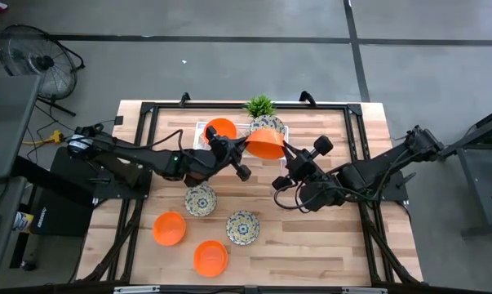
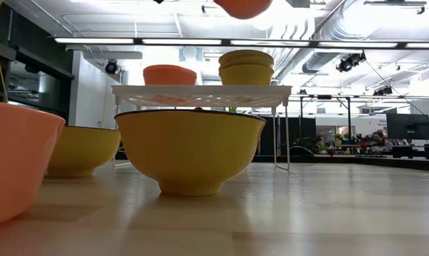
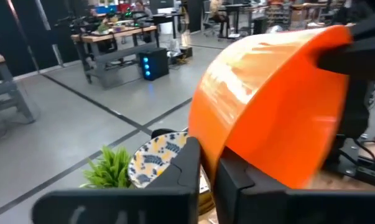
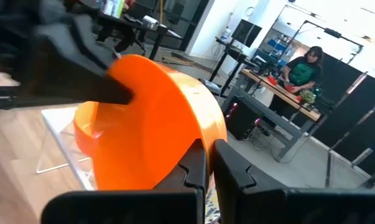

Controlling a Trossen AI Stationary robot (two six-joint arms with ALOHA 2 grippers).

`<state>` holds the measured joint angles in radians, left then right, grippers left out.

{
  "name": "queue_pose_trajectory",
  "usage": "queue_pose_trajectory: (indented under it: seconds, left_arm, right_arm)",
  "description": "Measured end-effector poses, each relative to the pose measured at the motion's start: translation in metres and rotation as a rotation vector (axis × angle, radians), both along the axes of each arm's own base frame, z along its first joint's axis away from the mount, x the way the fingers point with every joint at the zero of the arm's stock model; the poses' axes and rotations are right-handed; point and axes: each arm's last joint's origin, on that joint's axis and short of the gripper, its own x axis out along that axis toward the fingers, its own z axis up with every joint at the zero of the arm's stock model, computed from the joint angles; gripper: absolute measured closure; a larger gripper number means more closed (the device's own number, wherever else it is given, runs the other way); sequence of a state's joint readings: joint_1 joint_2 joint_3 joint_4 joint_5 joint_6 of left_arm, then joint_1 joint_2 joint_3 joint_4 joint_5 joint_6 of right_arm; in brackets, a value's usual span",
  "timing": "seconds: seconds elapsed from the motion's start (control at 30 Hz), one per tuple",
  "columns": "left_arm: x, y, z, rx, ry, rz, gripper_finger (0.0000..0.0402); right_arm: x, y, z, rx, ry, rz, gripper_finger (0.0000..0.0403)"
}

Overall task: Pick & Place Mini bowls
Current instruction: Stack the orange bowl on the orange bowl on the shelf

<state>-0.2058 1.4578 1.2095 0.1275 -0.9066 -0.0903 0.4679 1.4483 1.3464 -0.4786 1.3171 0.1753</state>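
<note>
Both arms are meeting over the far middle of the bench, and an orange bowl (image 1: 267, 143) is hanging in the air between them, tilted on its side above the white tray (image 1: 203, 127). The right gripper (image 4: 209, 160) is pinching the bowl's rim, its fingers closed on the thin wall. The left gripper (image 3: 209, 163) is pressing its narrowed fingers against the opposite rim, apparently closing on that edge too.

The bowl is looking like smooth, glossy moulded plastic: light, stiff and slick, so a rim pinch is probably the only workable hold, one finger inside and one outside. With a wall that smooth, it is likely wanting to swing or slip if only one side is letting go carelessly.

A second orange bowl (image 1: 221, 129) is sitting on the tray near the bench's far edge, and patterned cream bowls (image 1: 269, 125) are stacked just beside the potted plant (image 1: 260, 105). Nearer the front edge, two patterned bowls (image 1: 201, 199) and two more orange bowls (image 1: 170, 228) are standing apart on the bare wood. The patterned ones seem harder and heavier, perhaps ceramic, though that is a guess. The tray is a white wire lattice on thin legs.
</note>
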Motion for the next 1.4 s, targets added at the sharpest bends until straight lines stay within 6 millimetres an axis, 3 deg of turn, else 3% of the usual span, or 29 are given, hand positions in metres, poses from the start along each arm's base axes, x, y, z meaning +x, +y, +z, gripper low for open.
queue_pose_trajectory:
  seconds: [0.2,0.4,0.6,0.8,1.0,1.17,1.4]
  left_arm:
    - [0.0,0.0,-0.001,-0.008,0.002,-0.007,0.0398]
    - [0.001,-0.002,-0.002,-0.013,0.017,-0.047,0.0401]
    - [0.0,-0.002,-0.003,-0.004,0.03,-0.041,0.0401]
    - [-0.009,0.0,0.001,0.021,0.087,-0.036,0.0401]
    - [-0.038,0.011,0.042,-0.008,0.254,-0.017,0.0402]
    - [-0.061,0.034,0.084,-0.091,0.402,-0.085,0.0401]
    - [-0.073,0.073,0.092,-0.32,0.628,-0.15,0.0401]
  right_arm:
    - [0.001,0.002,0.001,0.019,-0.021,0.013,0.0371]
    - [-0.002,0.01,0.013,0.091,-0.07,0.141,0.0257]
    - [-0.028,0.017,0.037,0.194,-0.188,0.258,0.0176]
    - [-0.077,0.018,0.062,0.333,-0.325,0.306,0.0168]
    - [-0.115,0.009,0.068,0.54,-0.414,0.341,0.0167]
    - [-0.124,0.006,0.059,0.663,-0.364,0.369,0.0167]
    - [-0.124,0.007,0.04,0.756,-0.245,0.338,0.0167]
